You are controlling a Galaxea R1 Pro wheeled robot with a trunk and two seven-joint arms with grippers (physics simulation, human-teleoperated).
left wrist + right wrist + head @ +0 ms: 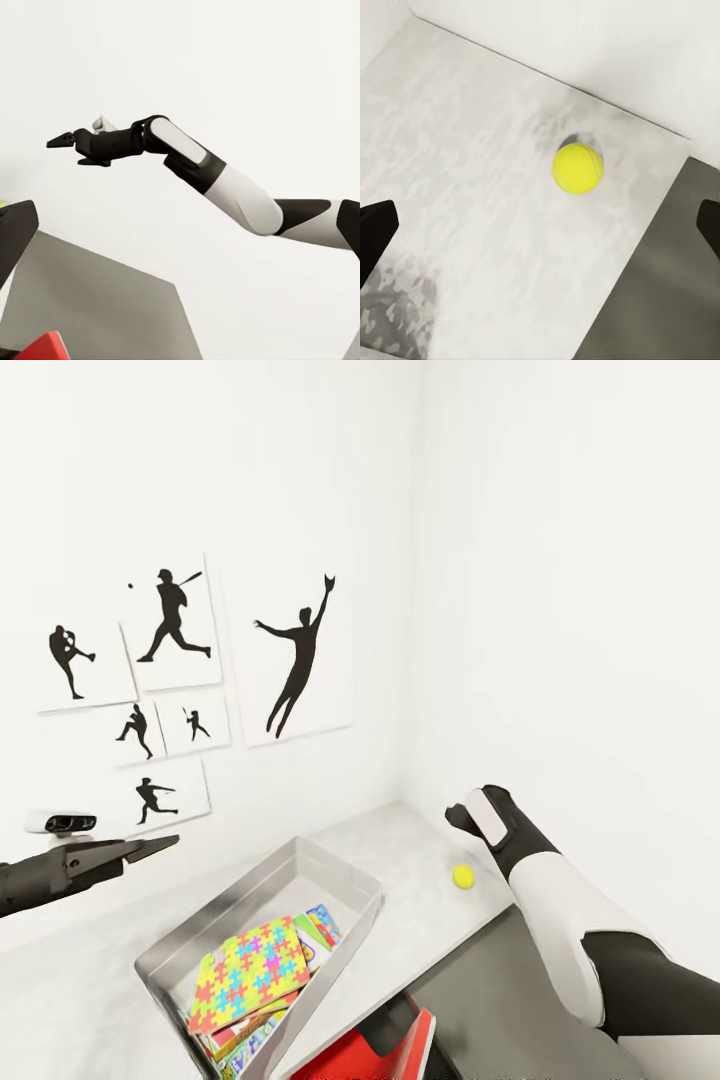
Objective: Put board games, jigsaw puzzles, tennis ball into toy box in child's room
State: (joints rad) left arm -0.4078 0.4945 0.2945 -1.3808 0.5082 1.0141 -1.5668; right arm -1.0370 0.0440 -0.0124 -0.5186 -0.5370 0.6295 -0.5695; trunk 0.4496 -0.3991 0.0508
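The tennis ball (462,876) (577,169) lies alone on the pale table (400,840) (472,150) near its right edge, in the room's corner. My right gripper (468,818) (540,232) (75,148) hovers just above it, open, with both fingertips wide apart and the ball between them but lower. The grey toy box (300,847) sits to the ball's left, holding a multicoloured jigsaw puzzle (250,970) on top of printed board games (322,930). My left gripper (150,847) (180,232) hangs open and empty in the air left of the box.
Black sports silhouette prints (300,660) hang on the white wall behind the table. The table's right edge drops to a dark grey surface (500,980) (675,300). A red and black shape (400,1050) sits at the head view's lower edge, in front of the box.
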